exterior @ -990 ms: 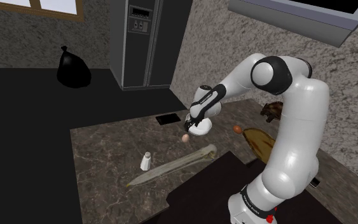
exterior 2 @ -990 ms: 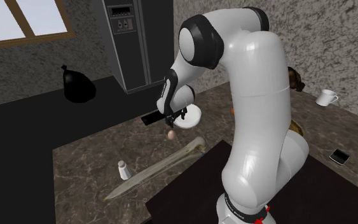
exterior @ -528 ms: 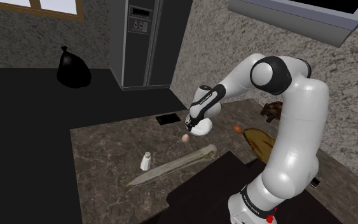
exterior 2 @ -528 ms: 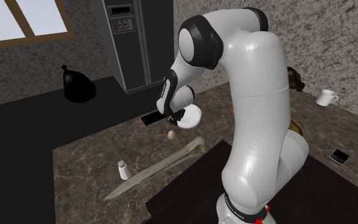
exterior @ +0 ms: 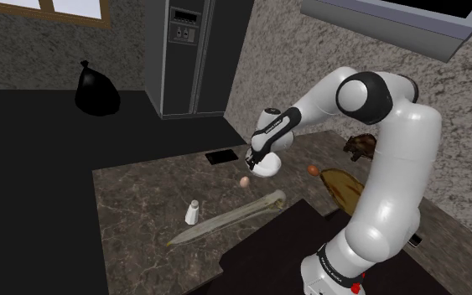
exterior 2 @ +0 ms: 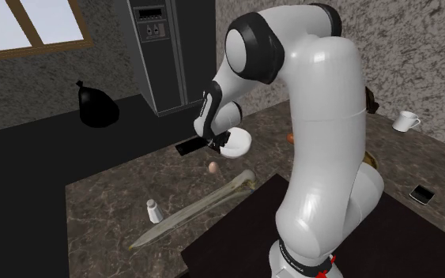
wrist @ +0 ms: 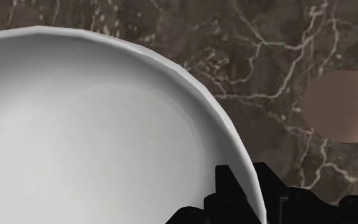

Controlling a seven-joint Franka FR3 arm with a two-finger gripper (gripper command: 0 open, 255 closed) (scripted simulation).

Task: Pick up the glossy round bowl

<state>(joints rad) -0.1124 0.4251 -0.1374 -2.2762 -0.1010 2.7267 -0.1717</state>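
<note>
Over a dark veined marble surface [exterior: 142, 201], a glossy white round bowl [exterior 2: 239, 143] is clasped by its rim between the narrowed black fingers [wrist: 227, 188] of the end effector [wrist: 245, 175], with one finger set inside the rim and one outside. The bowl is seen tilted in the second exterior view, near a small brownish egg [exterior 2: 213, 167] that lies on the surface. A flat black rectangular slab [exterior: 222, 156] is found just behind the bowl, toward a tall dark-grey refrigerator [exterior: 194, 50]. A small white shaker [exterior: 192, 212] and a long pale tapering object [exterior: 230, 218] are set nearer the stand, well apart from the bowl. A white mug [exterior 2: 407, 121] is seen at the second exterior view's right.
</note>
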